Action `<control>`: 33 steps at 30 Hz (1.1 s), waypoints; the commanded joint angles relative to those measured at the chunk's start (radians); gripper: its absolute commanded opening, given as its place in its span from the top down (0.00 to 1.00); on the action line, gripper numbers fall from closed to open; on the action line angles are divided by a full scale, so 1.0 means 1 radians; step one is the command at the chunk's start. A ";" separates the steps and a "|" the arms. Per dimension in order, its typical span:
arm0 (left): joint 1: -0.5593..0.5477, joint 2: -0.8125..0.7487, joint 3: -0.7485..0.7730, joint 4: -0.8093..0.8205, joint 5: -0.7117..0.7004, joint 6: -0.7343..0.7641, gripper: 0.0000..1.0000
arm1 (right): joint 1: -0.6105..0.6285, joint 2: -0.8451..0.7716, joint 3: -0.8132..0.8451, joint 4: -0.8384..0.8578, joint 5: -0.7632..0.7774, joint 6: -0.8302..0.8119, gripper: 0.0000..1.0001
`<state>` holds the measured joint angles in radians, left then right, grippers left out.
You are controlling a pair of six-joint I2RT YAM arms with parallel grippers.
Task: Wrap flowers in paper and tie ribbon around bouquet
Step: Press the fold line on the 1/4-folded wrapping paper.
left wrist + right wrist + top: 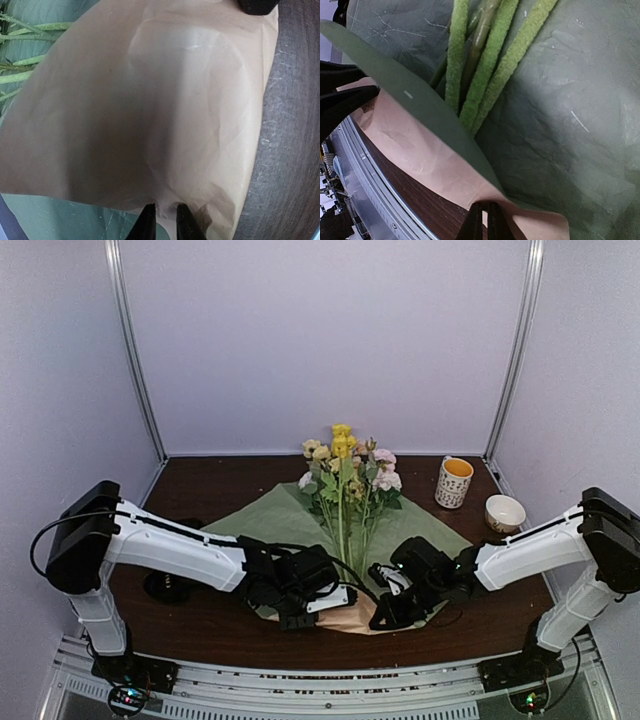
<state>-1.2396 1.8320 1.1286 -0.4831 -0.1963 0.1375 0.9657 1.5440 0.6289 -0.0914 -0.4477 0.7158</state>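
At the near edge of the dark brown wooden counter (200, 630): near corner of a large crinkled paper sheet (265, 520), pale green on top, folded over to show its tan-peach underside. Left end effector (165, 220) at that flap's edge, fingers (146, 225) narrowly apart; hard to tell whether pinching the flap or only touching it. Right end effector (484, 221) just beside, pressed closed on a raised fold of the same sheet, close to the stem ends.

Farther in, down the middle of the sheet: bunch of yellow, pink, cream and white flowers (345, 475) on long green stems, lying flat, blossoms toward the far edge.

Beyond, near the far right corner: white speckled mug (453, 483) with an orange-yellow inside, upright. Just right of it and nearer, small cream bowl (505, 513). Both off the sheet.
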 commanded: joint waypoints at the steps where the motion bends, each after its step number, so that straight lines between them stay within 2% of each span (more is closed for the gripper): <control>1: 0.010 -0.019 -0.005 -0.030 -0.066 -0.030 0.81 | 0.006 -0.015 -0.017 -0.017 0.055 0.016 0.92; 7: 0.041 -0.065 -0.114 -0.045 -0.110 -0.099 0.81 | 0.006 -0.022 -0.033 -0.033 0.058 0.016 0.92; 12: 0.048 -0.102 -0.053 -0.098 -0.196 -0.132 0.79 | 0.009 -0.016 -0.014 -0.048 0.059 0.012 0.92; 16: 0.029 -0.231 -0.024 -0.078 -0.129 -0.117 0.78 | 0.012 -0.039 -0.013 -0.039 0.063 0.028 0.92; 21: -0.082 -0.305 -0.054 0.005 0.043 -0.042 0.77 | 0.013 -0.075 -0.015 -0.021 0.064 0.048 0.92; 24: -0.095 -0.247 -0.024 0.026 0.137 -0.014 0.77 | 0.013 -0.071 0.001 -0.016 0.063 0.051 0.92; 29: -0.088 -0.061 0.084 -0.003 0.023 0.055 0.80 | 0.013 -0.060 -0.001 0.008 0.058 0.071 0.92; 33: -0.037 0.001 0.115 -0.015 0.003 0.034 0.81 | 0.013 -0.066 -0.012 0.018 0.060 0.080 0.92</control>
<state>-1.3251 1.8065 1.2072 -0.4961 -0.1600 0.1543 0.9722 1.4876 0.6189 -0.0975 -0.4099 0.7753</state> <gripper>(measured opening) 0.195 0.083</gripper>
